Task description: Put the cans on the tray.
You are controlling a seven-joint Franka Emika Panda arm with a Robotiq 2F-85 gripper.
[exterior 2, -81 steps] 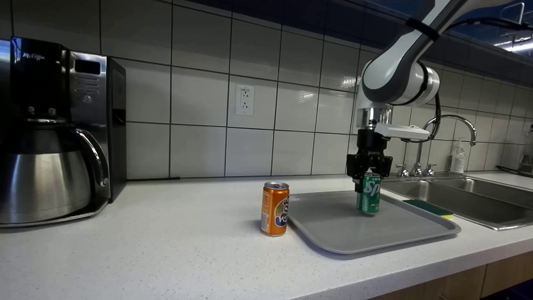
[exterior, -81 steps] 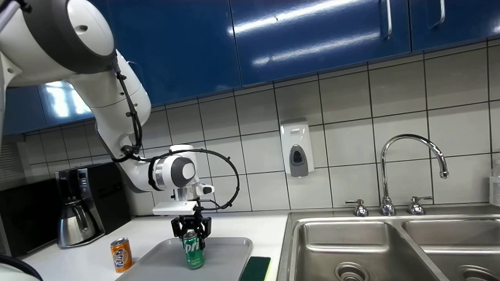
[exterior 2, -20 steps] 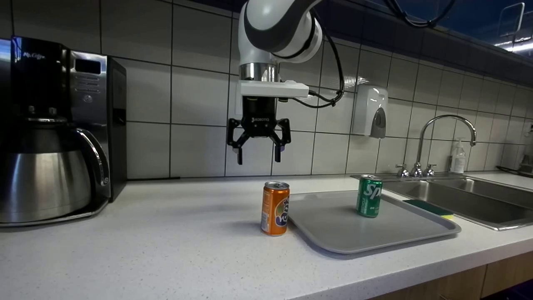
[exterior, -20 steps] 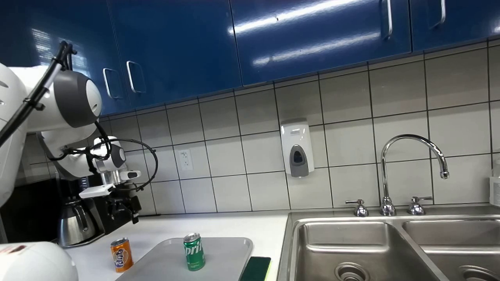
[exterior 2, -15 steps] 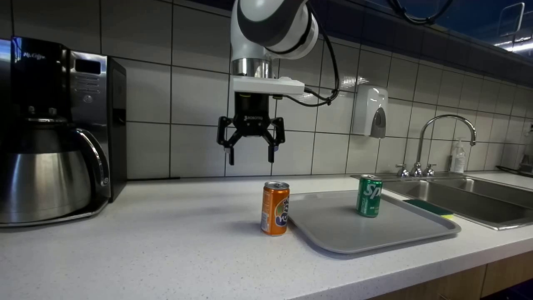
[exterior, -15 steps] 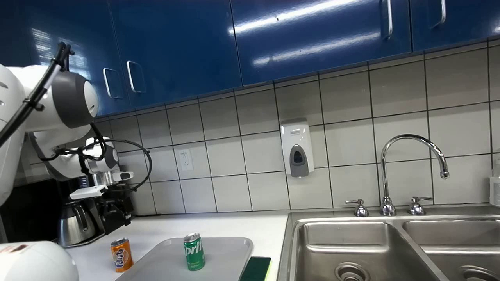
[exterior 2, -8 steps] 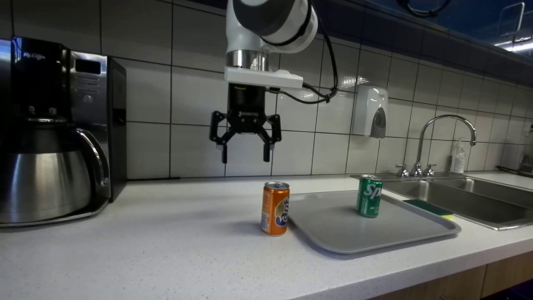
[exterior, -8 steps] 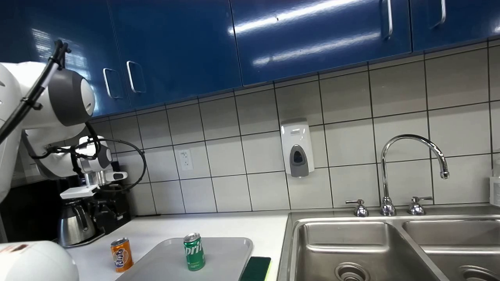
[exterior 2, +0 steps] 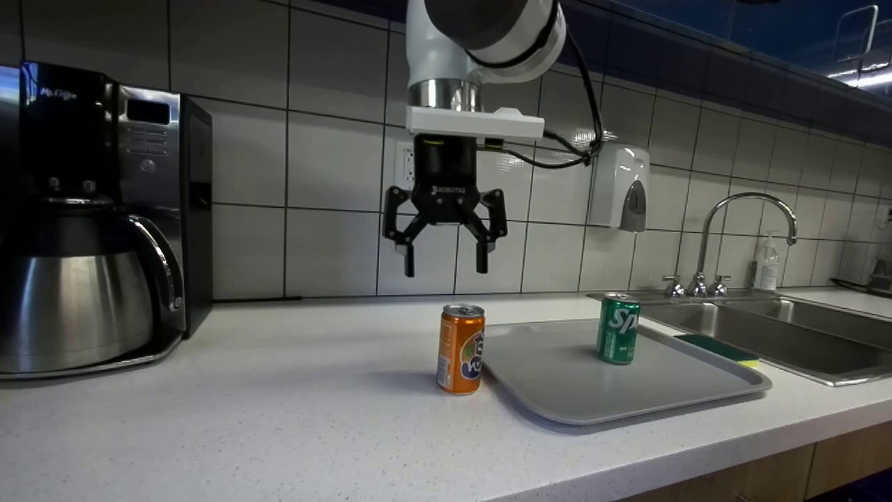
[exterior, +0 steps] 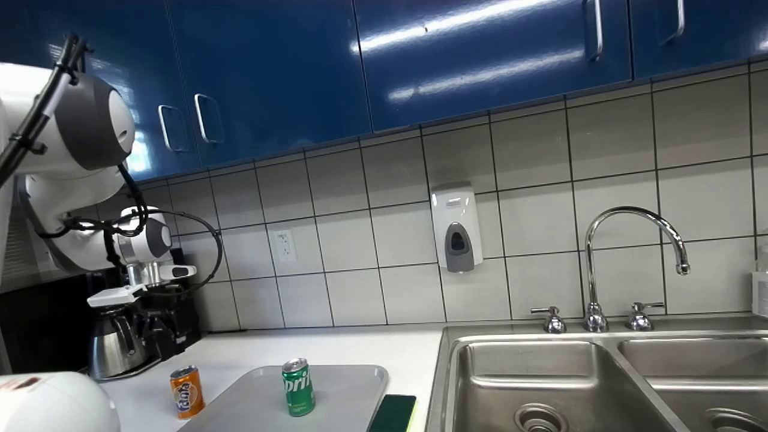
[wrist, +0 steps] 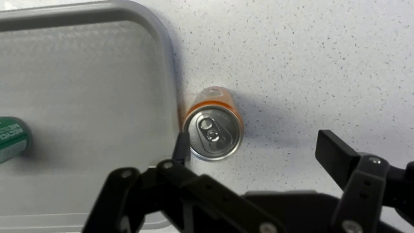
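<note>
The green can (exterior 2: 617, 329) stands upright on the grey tray (exterior 2: 557, 397), away from my gripper; the wrist view cuts it off at the left edge. Just outside the tray's rim, the orange can (exterior 2: 460, 348) is upright on the counter, its silvery lid (wrist: 213, 132) showing from above. My gripper (exterior 2: 446, 270) hangs open above counter height, higher than the orange can, with nothing between its fingers. In the wrist view one fingertip (wrist: 182, 142) overlaps the edge of that lid, and the other is well off to its right.
A coffee maker with a steel carafe (exterior 2: 77, 300) stands on the counter at the left. Beyond the tray lie a dark-green sponge (exterior 2: 718, 347) and the steel sink (exterior: 528, 384). A tiled wall (exterior 2: 334, 244) runs behind.
Earlier my gripper was down around the green can on the tray; it has let go, risen and moved over toward the orange can. In the last half second it shifted slightly back toward the tray side.
</note>
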